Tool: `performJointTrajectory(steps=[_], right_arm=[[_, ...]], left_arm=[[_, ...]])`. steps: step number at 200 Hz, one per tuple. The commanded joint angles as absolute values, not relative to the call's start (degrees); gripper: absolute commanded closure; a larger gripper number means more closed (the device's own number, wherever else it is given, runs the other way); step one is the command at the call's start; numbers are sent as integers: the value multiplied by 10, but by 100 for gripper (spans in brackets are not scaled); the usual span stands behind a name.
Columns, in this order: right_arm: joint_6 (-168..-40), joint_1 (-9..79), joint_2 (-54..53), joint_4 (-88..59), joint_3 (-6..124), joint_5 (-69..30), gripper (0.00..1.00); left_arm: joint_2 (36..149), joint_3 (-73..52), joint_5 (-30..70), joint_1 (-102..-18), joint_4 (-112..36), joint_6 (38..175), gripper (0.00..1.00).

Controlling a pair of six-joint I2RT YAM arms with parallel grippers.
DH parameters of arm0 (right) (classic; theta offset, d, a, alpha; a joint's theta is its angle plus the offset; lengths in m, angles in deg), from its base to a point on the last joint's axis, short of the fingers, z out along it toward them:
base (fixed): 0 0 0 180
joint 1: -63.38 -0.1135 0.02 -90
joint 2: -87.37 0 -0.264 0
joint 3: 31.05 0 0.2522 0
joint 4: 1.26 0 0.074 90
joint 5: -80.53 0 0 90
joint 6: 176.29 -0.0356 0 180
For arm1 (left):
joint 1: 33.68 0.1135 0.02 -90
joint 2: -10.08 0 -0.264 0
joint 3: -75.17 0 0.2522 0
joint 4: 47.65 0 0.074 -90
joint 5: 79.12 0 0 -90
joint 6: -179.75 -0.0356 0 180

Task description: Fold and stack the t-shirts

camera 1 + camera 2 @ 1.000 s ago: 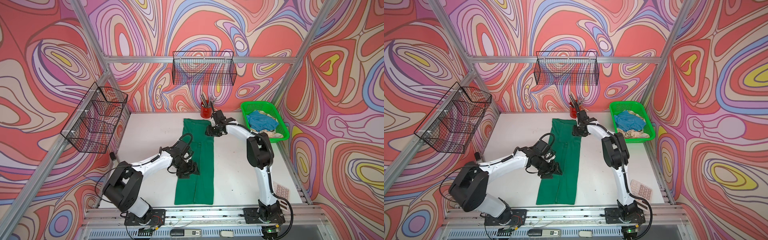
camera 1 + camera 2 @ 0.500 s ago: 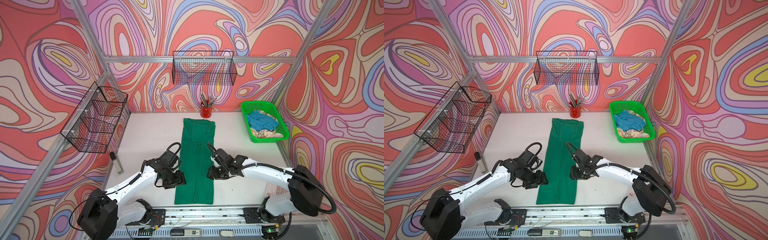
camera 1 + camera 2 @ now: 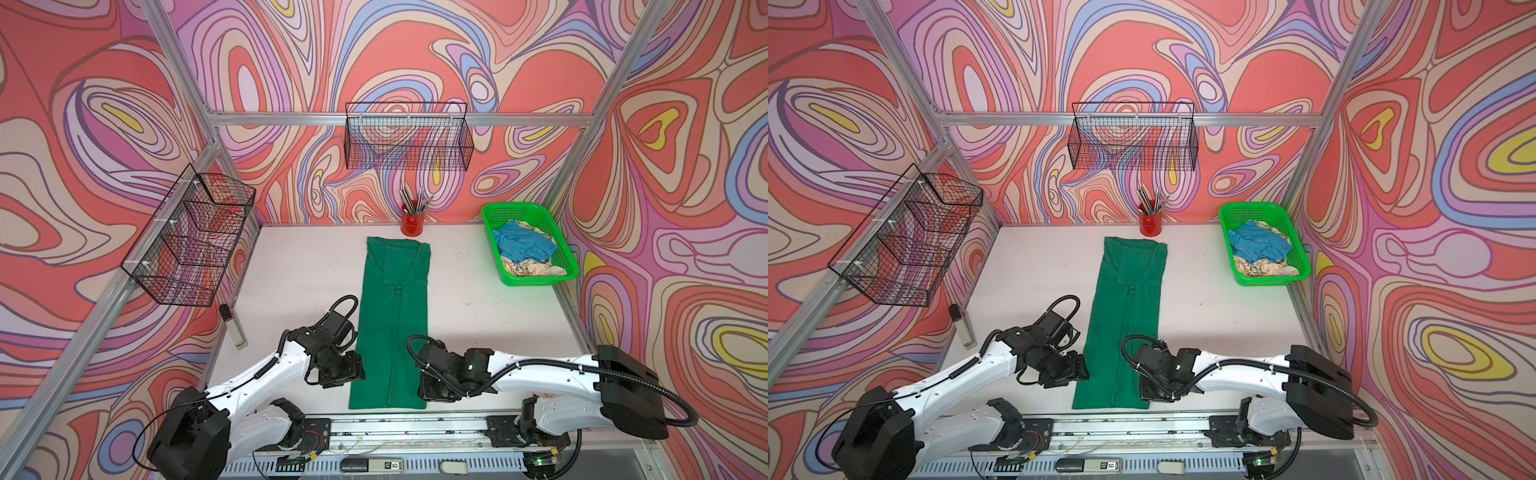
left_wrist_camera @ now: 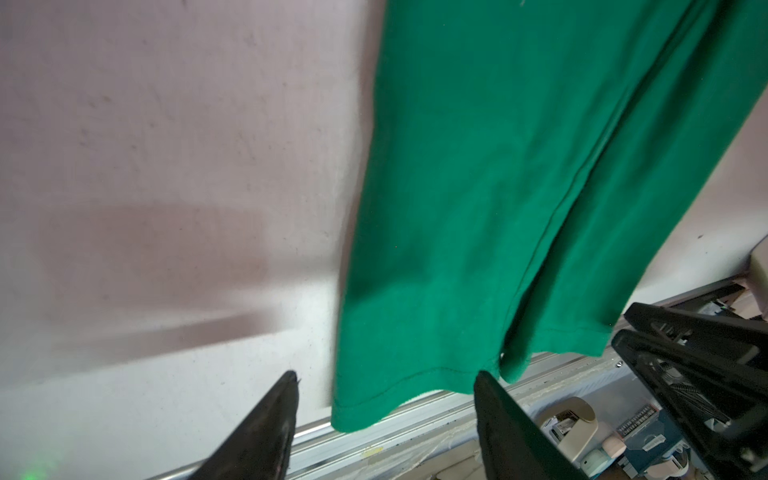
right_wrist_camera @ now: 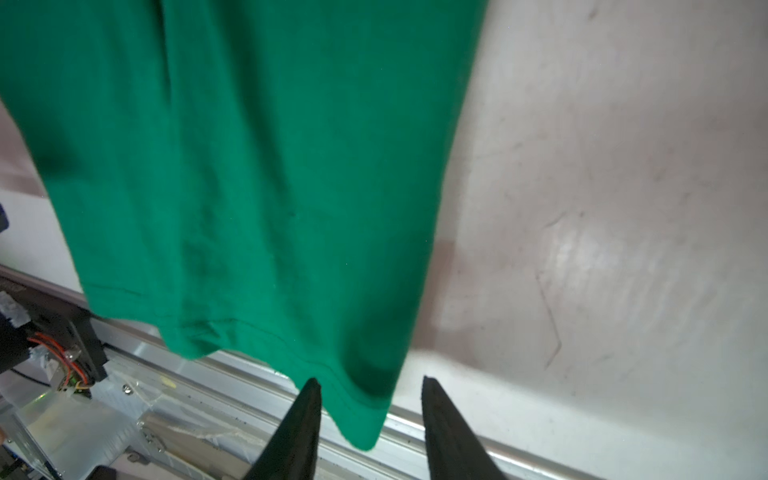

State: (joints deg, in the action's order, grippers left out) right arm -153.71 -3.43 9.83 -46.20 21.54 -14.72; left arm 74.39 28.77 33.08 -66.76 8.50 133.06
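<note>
**Both grippers at the near hem of the green tee**

The dark green tee is seen flat on the white table. It is folded lengthwise into a long narrow strip, with a fold line down the middle. The collar end is pointed at the back wall. The hem is laid at the front edge, just by the metal rail.

The left gripper is placed low at the strip's left hem corner. Its jaws are spread wide, and in the left wrist view the corner is seen between the two tips. No cloth is pinched.

The right gripper is placed at the right hem corner. Its jaws are apart but set narrower than the left pair, and the corner is framed between the tips. It cannot be told whether the cloth is touched.

The light blue tee and the cream patterned tee are seen crumpled in the green basket at the back right of the table. The blue one is mostly on top.

A red cup of pens is stood just behind the collar end.
</note>
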Motion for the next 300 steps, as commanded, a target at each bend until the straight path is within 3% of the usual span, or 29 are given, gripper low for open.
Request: performJointTrajectory(steps=[1,73,91,106,151,201,226,232,271,300], right_arm=[[-1566,-38,96,-445,197,-123,60],[-1559,-40,73,-384,177,-143,64],[-1565,-41,75,-376,167,-148,69],[-1568,-41,78,-381,166,-150,81],[-1567,-41,104,-431,160,-141,92],[-1555,-41,123,-440,151,-138,89],[-1559,-44,136,-426,145,-145,63],[-1560,-45,141,-426,145,-145,60],[-1563,-58,135,-413,149,-148,62],[-1570,-69,126,-410,146,-147,73]], left_arm=[[738,307,322,-677,71,1349,32],[747,312,313,-690,70,1356,32],[758,308,311,-690,73,1353,32],[768,301,311,-690,73,1348,32],[793,313,339,-693,45,1346,35],[797,348,346,-714,22,1355,41],[783,361,351,-738,20,1375,41],[778,365,352,-744,21,1380,41],[759,384,348,-761,11,1404,43],[793,375,348,-772,-3,1395,48]])
